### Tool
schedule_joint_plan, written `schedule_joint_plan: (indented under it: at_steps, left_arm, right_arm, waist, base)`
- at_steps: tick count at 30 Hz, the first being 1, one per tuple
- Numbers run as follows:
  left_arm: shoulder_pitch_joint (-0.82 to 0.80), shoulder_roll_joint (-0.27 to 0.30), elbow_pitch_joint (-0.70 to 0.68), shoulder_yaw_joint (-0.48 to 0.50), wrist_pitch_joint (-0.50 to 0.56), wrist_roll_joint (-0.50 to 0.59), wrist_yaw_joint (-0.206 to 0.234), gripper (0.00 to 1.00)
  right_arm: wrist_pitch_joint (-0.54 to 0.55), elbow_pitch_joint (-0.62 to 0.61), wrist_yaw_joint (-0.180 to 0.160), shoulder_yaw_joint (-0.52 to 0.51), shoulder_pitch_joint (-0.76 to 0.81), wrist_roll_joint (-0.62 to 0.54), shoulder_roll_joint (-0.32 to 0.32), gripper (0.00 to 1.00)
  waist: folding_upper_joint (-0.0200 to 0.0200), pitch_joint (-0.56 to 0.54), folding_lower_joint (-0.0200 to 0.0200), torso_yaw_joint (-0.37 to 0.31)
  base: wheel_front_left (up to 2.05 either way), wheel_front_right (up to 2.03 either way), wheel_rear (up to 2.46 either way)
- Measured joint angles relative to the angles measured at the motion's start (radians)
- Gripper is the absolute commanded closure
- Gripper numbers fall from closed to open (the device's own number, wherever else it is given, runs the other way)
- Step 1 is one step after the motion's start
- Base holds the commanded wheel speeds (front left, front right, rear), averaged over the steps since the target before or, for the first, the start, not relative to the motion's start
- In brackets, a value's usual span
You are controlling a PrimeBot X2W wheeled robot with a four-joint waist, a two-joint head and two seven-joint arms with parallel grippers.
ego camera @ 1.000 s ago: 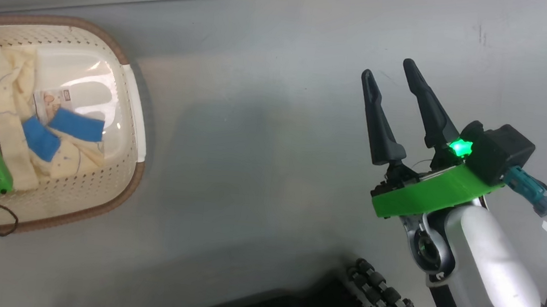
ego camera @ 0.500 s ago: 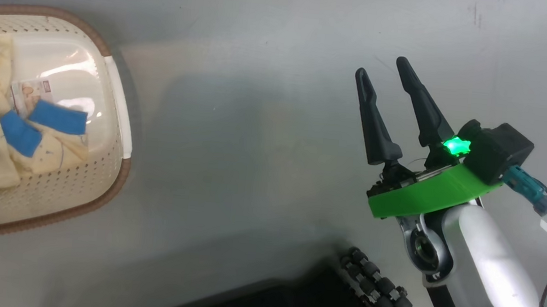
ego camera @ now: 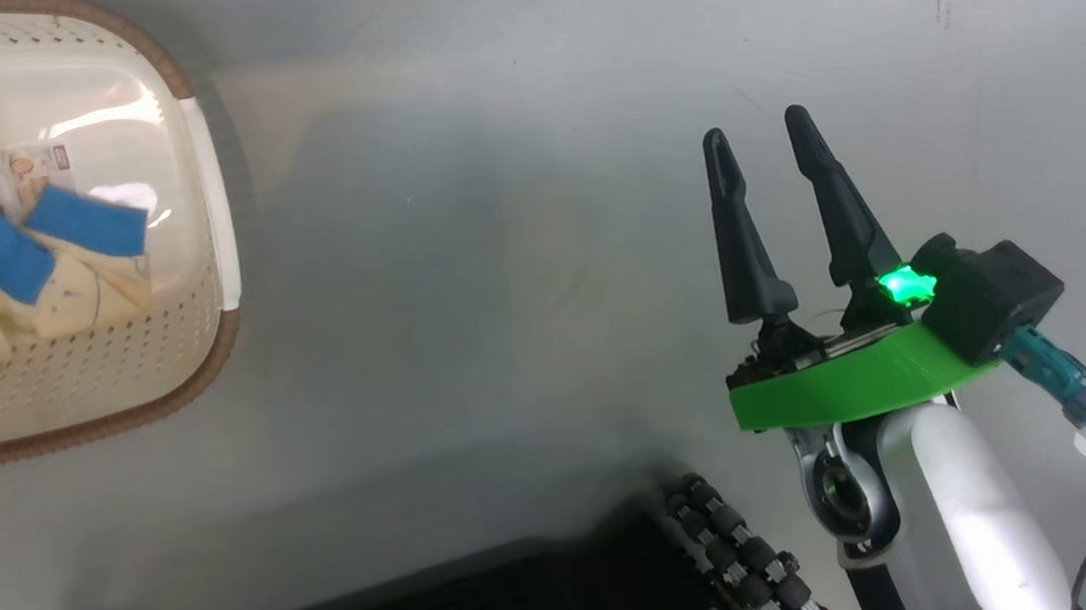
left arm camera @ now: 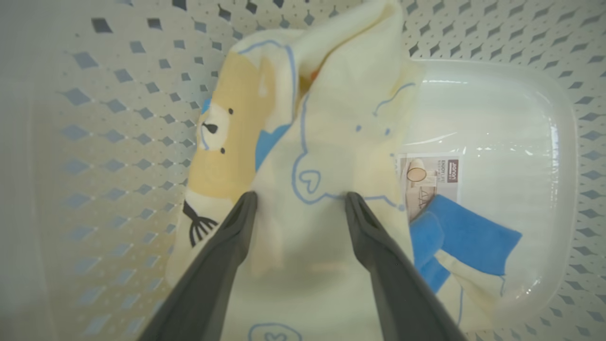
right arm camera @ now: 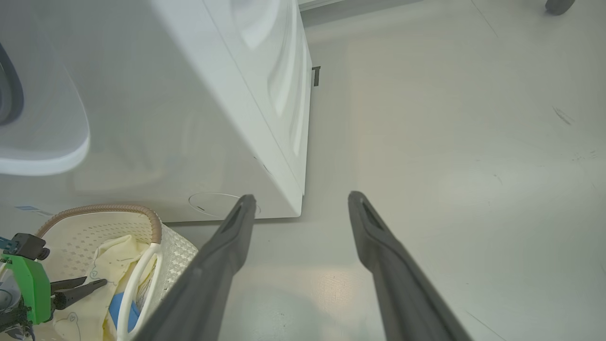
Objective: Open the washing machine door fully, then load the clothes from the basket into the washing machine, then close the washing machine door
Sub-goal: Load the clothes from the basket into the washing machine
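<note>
Cream clothes in basket; left hand spread apart over them; right hand apart, empty.

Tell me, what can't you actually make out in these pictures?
- Washing machine: the right wrist view's left edge cuts off its front, so how open it is is unclear.
- Basket: the head view's left edge cuts part of it away.
- Clothes: in the left wrist view, overlapping folds and the left gripper jaws hide how many there are.
- Label sticker: print too small; a blue patch covers its lower edge.
</note>
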Motion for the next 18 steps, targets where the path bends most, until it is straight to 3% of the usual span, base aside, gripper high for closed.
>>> schedule_joint_plan:
  at_steps: [18]
  left_arm:
    - [0.007, 0.041, -0.093, -0.013, 0.004, -0.002, 0.03, 0.0]
  right_arm:
    - [0.0, -0.013, 0.0, -0.001, 0.0, 0.004, 0.001, 0.0]
  waist:
    - [-0.0001, 0.06, 0.0001, -0.016]
  base:
    - [0.0, 0.0, 0.0]
